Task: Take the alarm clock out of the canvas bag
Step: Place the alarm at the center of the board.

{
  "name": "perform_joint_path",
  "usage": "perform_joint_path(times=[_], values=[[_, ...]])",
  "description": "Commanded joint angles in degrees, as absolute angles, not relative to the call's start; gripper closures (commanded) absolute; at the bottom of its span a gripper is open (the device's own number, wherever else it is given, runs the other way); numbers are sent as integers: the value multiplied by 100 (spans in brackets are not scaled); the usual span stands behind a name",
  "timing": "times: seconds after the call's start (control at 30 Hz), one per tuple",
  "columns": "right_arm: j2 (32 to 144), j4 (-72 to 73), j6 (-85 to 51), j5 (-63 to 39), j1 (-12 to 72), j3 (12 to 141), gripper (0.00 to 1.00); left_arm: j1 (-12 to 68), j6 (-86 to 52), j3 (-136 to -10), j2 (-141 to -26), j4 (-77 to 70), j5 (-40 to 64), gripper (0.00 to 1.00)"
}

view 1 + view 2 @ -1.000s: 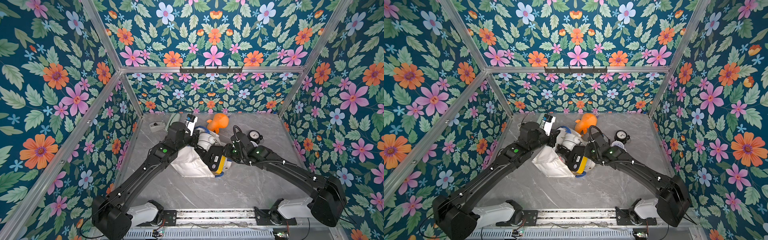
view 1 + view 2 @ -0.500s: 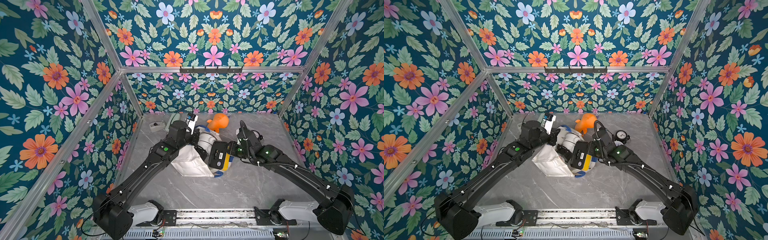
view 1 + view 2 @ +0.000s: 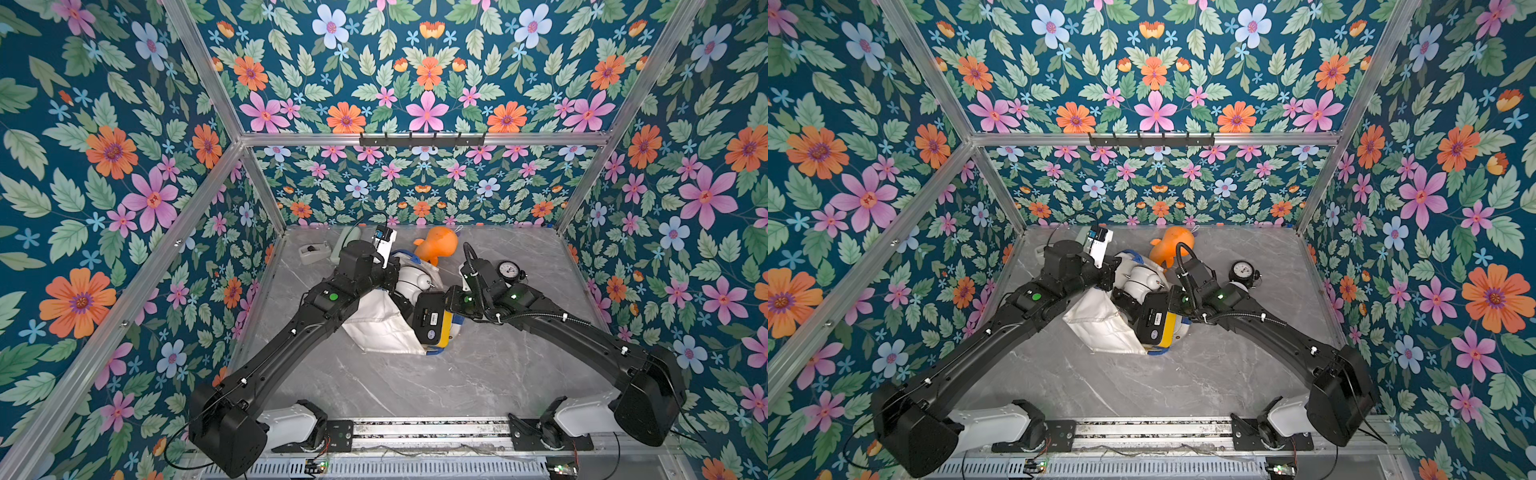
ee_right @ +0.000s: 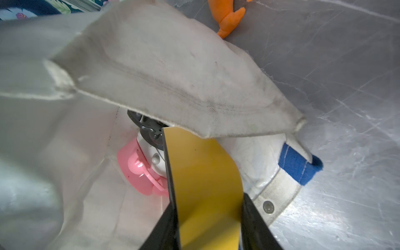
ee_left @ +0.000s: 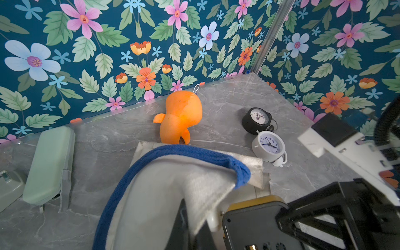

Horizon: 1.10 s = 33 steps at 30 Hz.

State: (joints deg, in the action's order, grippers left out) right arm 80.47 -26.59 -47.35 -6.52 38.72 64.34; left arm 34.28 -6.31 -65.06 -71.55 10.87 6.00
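The off-white canvas bag (image 3: 382, 324) with blue handles (image 5: 184, 151) lies on its side mid-table. My left gripper (image 5: 190, 229) is shut on the cloth of its upper rim and holds the mouth up. My right gripper (image 4: 207, 220) is shut on a flat rectangular alarm clock (image 4: 201, 168), yellow with a black back (image 3: 430, 318). The clock's far end sits under the raised flap at the mouth. Deeper inside the bag lie a pink alarm clock (image 4: 136, 171) and a dark-and-white one (image 4: 149, 132), which is partly hidden.
A black alarm clock (image 5: 256, 121) and a white one (image 5: 269, 145) lie on the table at the back right. An orange plush toy (image 3: 436, 245) rests behind the bag. A green case (image 5: 49, 164) and a tape dispenser (image 3: 313, 251) sit at the back left.
My right gripper, with the yellow clock in it, shifted a little right and then back left at the bag's mouth. The left gripper kept its hold on the rim.
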Motion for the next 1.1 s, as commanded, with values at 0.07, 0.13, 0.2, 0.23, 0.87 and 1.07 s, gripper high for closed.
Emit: perform_joint_path(times=[0.07,0.13,0.2,0.23,0.87,1.07], values=[[8143,-1936,-5058,-1441,3726,6230,73,3433,-657,-6575,-7154,570,668,100],[8145,-1801,-5129,-1543,3700,6165,73,3427,-658,-6570,-7137,563,659,100],[8134,-1780,-5133,-1543,3687,6151,73,3428,-659,-6555,-7121,555,659,100],[8122,-1782,-5133,-1518,3691,6152,73,3434,-663,-6550,-7121,562,651,100],[6873,-3767,-3789,-453,3508,6625,77,3428,-645,-6495,-7075,702,128,100],[6532,-4694,-3402,-181,3466,6778,76,3425,-609,-6564,-7109,830,-157,100]])
